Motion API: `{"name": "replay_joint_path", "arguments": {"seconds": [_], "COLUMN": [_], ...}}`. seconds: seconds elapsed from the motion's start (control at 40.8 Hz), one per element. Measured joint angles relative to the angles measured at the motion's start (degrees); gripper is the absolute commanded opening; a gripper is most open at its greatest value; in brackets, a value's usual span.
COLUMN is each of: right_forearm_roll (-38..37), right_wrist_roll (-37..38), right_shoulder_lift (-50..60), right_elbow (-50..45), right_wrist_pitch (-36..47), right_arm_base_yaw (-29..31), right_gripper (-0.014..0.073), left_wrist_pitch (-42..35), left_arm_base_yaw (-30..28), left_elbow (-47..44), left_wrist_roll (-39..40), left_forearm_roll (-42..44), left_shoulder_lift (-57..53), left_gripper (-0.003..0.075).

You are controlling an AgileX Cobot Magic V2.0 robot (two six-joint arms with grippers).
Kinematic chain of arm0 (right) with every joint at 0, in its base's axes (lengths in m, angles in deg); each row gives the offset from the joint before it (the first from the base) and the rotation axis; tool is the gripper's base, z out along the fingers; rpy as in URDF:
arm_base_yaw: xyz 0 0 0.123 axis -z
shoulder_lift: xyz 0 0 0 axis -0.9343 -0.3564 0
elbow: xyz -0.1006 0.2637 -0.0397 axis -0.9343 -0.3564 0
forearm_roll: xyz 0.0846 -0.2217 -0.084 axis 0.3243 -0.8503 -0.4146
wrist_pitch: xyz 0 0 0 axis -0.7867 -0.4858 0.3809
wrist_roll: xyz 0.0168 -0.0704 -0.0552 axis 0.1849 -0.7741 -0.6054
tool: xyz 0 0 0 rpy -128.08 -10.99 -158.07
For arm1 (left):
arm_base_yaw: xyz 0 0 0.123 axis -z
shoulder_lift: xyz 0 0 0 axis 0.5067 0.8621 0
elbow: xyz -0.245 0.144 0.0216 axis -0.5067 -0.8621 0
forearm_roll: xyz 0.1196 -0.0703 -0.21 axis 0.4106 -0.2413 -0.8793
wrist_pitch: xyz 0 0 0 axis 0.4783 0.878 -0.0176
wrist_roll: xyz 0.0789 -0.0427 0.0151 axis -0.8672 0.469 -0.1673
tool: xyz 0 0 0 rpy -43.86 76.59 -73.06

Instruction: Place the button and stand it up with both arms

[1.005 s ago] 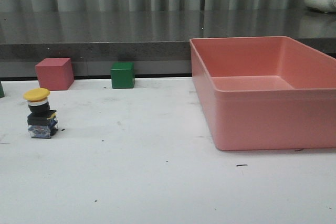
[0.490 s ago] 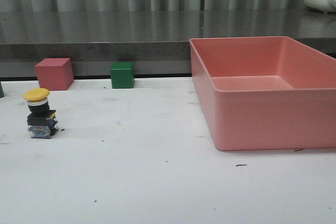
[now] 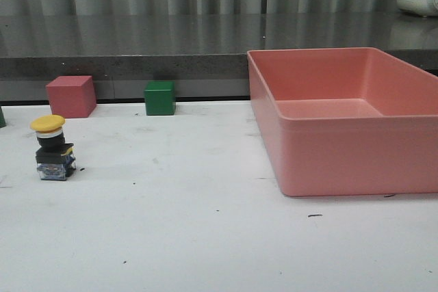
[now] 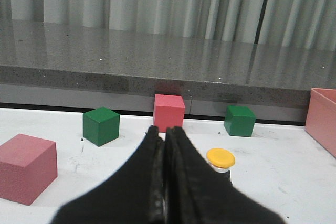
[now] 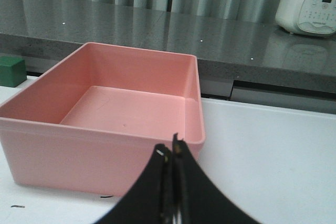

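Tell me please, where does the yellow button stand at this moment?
In the front view the button stands upright on the white table at its far left, in front of the pink cube and far left of the pink bin.

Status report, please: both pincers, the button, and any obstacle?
Left pincer shut, empty; right pincer shut, empty. Button upright on table, left side, untouched. Nothing close around it; pink bin far right.
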Motion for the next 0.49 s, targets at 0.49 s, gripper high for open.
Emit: {"name": "replay_joint_path", "arguments": {"seconds": [0.49], "right_forearm_roll": [2.4], "right_wrist_roll": [0.0], "right_shoulder_lift": [0.0], "right_elbow": [-0.4], "right_wrist_pitch": [2.2], "right_arm_base_yaw": [0.6], "right_gripper": [-0.0056], "left_wrist_pitch": [0.0], "left_arm_base_yaw": [0.0], "left_elbow": [0.0], "left_wrist_roll": [0.0], "left_forearm_roll": [0.0], "left_shoulder_lift": [0.0], "left_gripper": [-0.002]}}
